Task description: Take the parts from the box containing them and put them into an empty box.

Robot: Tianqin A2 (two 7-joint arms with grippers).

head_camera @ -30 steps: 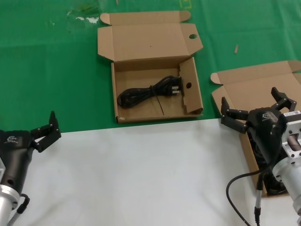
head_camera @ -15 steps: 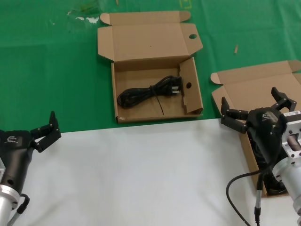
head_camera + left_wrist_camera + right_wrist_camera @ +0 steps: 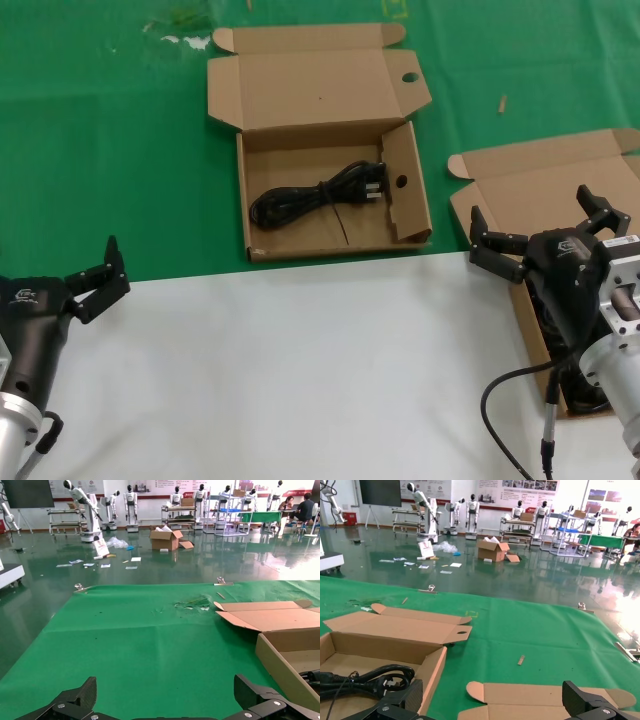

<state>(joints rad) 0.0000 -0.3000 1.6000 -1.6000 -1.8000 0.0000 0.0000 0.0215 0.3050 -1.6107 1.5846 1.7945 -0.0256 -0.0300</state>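
Observation:
The box with round holes point(image 3: 258, 142) lies open at the middle of the green mat, and one coiled black cable point(image 3: 315, 195) lies in it. It also shows in the right wrist view point(image 3: 434, 669) with the cable point(image 3: 370, 675), and in the left wrist view point(image 3: 280, 655). The plain box point(image 3: 540, 185) lies open at the right. My right gripper point(image 3: 530, 210) is open and empty above its near-left part. Dark cable point(image 3: 550, 310) shows inside, mostly hidden by the arm. My left gripper point(image 3: 95, 280) is open and empty at the near left, over the mat's front edge.
A white sheet point(image 3: 300, 370) covers the near half of the table, in front of the green mat point(image 3: 100, 150). A small brown scrap point(image 3: 503, 103) and white flecks point(image 3: 185, 40) lie on the mat. My right arm's black cable point(image 3: 510, 400) loops over the sheet.

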